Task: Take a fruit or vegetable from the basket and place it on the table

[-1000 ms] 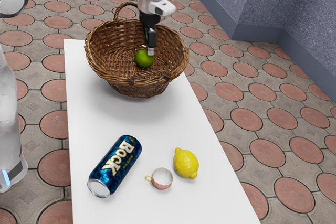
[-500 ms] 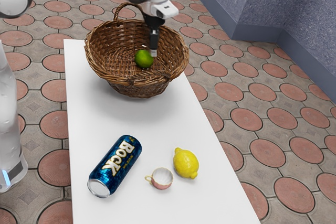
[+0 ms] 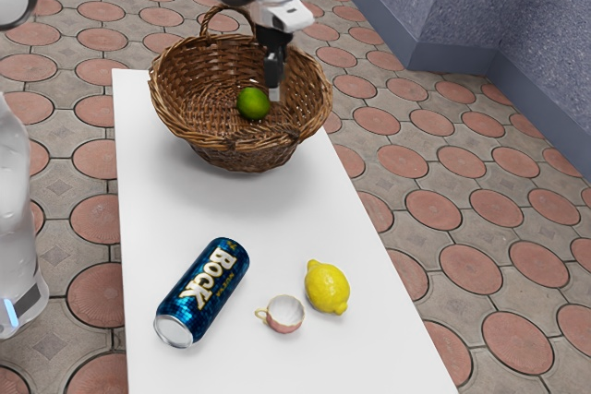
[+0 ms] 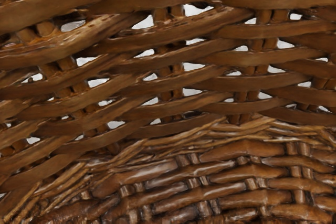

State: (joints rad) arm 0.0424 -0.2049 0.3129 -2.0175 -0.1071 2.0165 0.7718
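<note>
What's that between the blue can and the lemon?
A little cup sits between the can and the lemon, closer to the lemon. You see that in the exterior view.

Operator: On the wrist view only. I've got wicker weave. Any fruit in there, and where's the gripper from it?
Observer: Green fruit in the basket; the gripper is down in there too, just to the fruit's side, toward the exterior view's right, not around it.
Operator: Copy. Any fruit outside the basket?
Observer: One lemon, lying on the table beside a small cup.
Operator: Anything else out there I should keep clear of when placing?
Observer: A blue can lying on its side, past the cup toward the exterior view's left.
</note>
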